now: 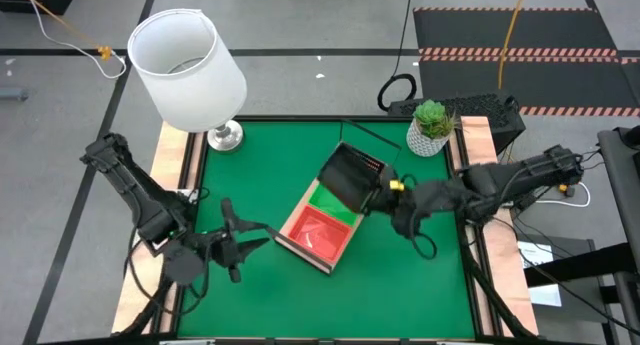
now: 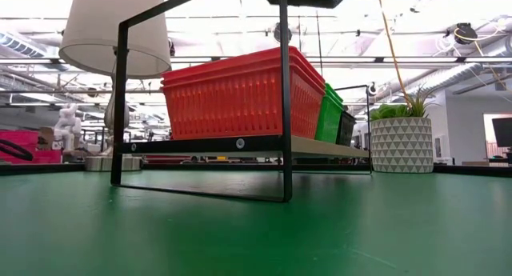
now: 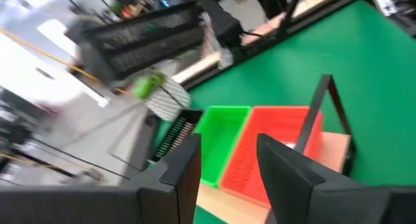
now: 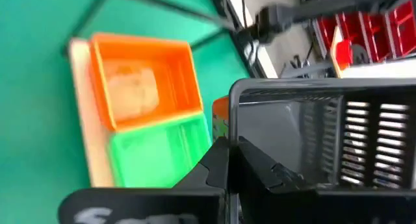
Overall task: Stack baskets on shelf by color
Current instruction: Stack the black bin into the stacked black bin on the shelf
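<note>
In the high view a white lampshade [image 1: 187, 68] on a silver base [image 1: 223, 136] fills the upper left, at the far left corner of the green mat [image 1: 250, 175]; below it, at lower left, the left gripper [image 1: 250, 240] hovers over bare mat, fingers spread and holding nothing, pointed toward the shelf [image 1: 318, 233]; the left wrist view shows the gap between its two dark fingers [image 3: 185, 172] with the baskets beyond; the shelf lies slantwise at the centre of the frame, its orange-red basket stack [image 1: 318, 232] at the lower-left end and the green basket stack [image 1: 333, 202] just beside it toward the upper right; the low view shows the same row, orange-red [image 2: 240, 92] nearest, green [image 2: 330, 114] behind, a black basket [image 2: 346, 126] farthest; right of centre, the right gripper [image 1: 385, 190] is clamped on the rim of another black mesh basket [image 1: 350, 175], tilted above the shelf's upper-right end; in the right wrist view its fingers [image 4: 224, 165] pinch that basket's wall [image 4: 325, 146]; a potted plant [image 1: 431, 126] stands at the upper right corner.
</note>
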{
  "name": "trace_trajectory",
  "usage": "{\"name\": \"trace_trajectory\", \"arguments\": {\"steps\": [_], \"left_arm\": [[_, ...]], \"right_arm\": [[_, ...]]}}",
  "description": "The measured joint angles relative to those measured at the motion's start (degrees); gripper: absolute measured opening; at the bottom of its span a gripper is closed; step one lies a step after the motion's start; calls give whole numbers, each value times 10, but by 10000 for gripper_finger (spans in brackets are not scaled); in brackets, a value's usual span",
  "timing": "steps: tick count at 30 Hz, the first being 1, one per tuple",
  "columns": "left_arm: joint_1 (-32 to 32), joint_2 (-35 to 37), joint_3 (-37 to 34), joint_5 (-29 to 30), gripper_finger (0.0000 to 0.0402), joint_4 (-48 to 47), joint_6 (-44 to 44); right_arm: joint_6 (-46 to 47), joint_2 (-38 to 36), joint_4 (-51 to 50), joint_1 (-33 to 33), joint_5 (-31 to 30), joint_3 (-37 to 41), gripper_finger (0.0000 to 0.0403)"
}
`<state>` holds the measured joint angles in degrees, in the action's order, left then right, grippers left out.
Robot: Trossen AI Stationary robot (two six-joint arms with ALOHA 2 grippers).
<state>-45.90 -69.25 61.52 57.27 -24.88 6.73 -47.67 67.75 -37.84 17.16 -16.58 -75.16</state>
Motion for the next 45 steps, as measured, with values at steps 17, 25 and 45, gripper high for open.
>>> {"name": "trace_trajectory", "arguments": {"steps": [17, 25, 45], "left_arm": [[129, 0, 0, -151, 101, -60, -60], [145, 0, 0, -164, 103, -54, -71], [150, 0, 0, -164, 104, -52, -66]], "right_arm": [[-178, 14, -111, -219, 140, 2, 6], [-208, 13, -87, -252, 168, 84, 6], [-265, 12, 28, -318, 199, 220, 17]]}}
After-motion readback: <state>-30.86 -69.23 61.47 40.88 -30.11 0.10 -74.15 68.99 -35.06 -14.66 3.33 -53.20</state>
